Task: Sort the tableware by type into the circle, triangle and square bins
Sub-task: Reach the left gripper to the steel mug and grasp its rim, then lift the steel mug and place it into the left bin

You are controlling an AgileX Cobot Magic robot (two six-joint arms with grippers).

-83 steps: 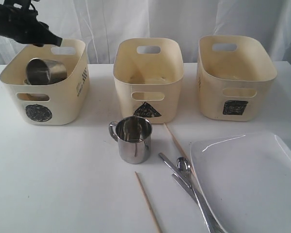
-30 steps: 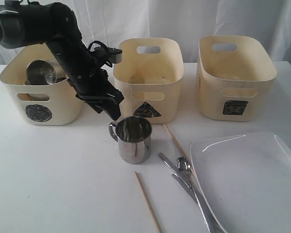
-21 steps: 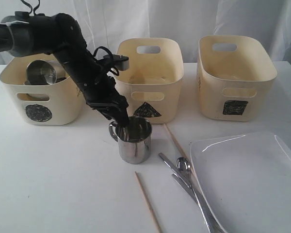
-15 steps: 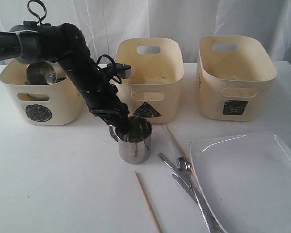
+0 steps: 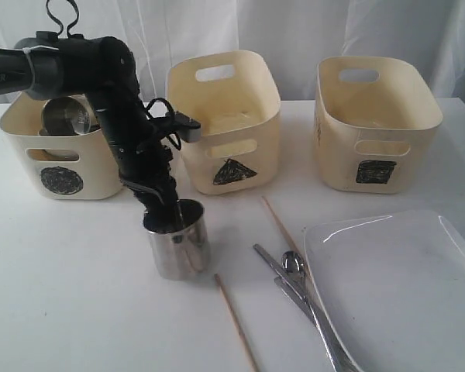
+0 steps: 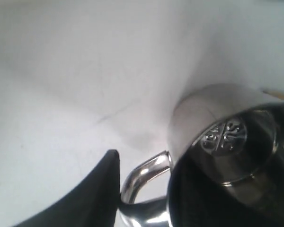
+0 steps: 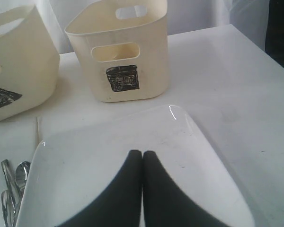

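My left gripper [image 5: 164, 211] is shut on the rim of a steel mug [image 5: 178, 242] in front of the triangle bin. In the left wrist view one finger [image 6: 97, 189] presses the mug's handle [image 6: 144, 171]; the other is hidden inside the mug [image 6: 217, 118]. A second mug [image 5: 66, 116] lies in the circle bin. The triangle bin [image 5: 225, 116] sits tilted beside my arm. My right gripper [image 7: 142, 153] is shut and empty over the white plate [image 7: 85, 161]. The bowls are out of view.
The square bin [image 5: 376, 124] stands at the back right. The plate [image 5: 403, 287] fills the front right corner, with the spoon and forks [image 5: 302, 294] along its left side. One chopstick [image 5: 281, 225] lies behind them, another [image 5: 235, 322] at the front.
My left arm came from the circle bin down into the mug, and the mug has shifted left and toward the front. The triangle bin has been pushed left and tilted.
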